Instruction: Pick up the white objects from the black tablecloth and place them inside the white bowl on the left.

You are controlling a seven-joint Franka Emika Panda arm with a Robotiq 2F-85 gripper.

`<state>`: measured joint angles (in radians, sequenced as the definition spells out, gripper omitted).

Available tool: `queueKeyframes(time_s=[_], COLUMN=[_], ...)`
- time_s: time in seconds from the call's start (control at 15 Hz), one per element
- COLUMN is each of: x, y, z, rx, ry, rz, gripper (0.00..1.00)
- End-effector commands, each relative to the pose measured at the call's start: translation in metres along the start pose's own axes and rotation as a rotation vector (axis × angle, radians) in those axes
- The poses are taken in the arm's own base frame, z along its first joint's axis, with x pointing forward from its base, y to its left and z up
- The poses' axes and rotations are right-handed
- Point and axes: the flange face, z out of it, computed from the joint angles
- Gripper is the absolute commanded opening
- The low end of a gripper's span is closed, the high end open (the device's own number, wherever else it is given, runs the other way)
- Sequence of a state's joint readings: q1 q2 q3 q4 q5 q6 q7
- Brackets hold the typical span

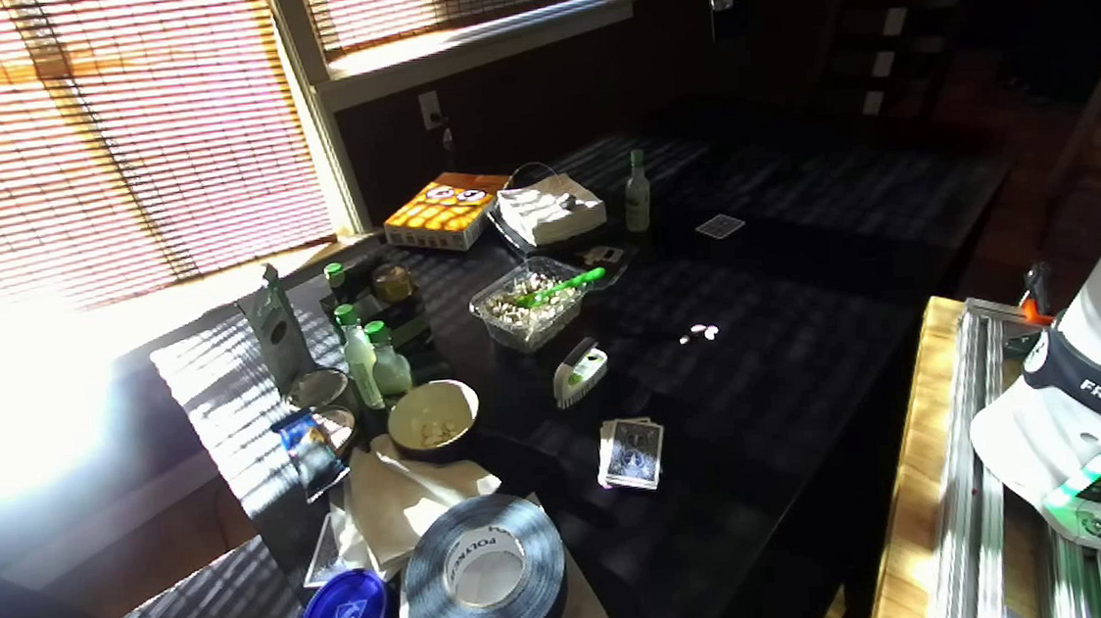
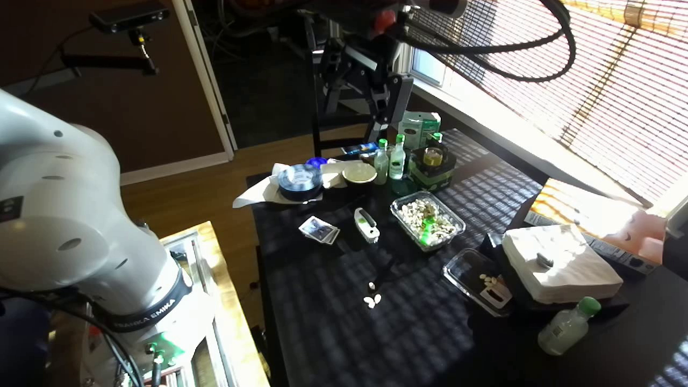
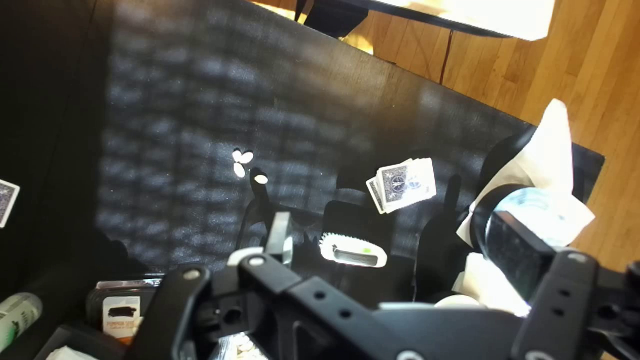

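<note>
A pick is seemingly being set up: the end effector [image 3: 392, 222] is being held wide, with nothing gripped, and four white objects [image 3: 246, 158] are being borne by the black tablecloth [image 3: 175, 112] towards ten o'clock from it in the wrist view. A careful lowering onto one is being called for, then a carry towards nine o'clock, in an exterior view, to the white bowl [image 1: 432, 404].

Four small oval white objects [image 3: 239, 170] are lying on the black tablecloth [image 3: 165, 142], one slightly apart; the round white bowl [image 1: 426, 407] is standing upright, holding pale bits [image 1: 439, 434].
</note>
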<state>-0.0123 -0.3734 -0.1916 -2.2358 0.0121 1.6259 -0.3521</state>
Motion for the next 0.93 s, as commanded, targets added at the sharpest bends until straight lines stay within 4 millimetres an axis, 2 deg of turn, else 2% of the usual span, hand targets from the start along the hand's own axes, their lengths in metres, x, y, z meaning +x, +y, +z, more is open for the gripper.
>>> queueKeyframes(time_s=[0.0,0.27,0.6,0.73,0.8,0.87], x=[0.008,0.021,0.034,0.039,0.033,0.033], y=[-0.004,-0.009,0.002,0.009,0.003,0.005], z=[0.007,0.059,0.147,0.178,0.155,0.169], rx=[0.01,-0.084,-0.209,-0.198,-0.18,-0.176], ry=[0.051,0.083,0.136,0.075,0.112,0.087], rz=[-0.001,0.037,0.205,0.261,0.214,0.233], gripper=[1.0,1.0,1.0,1.0,1.0,1.0])
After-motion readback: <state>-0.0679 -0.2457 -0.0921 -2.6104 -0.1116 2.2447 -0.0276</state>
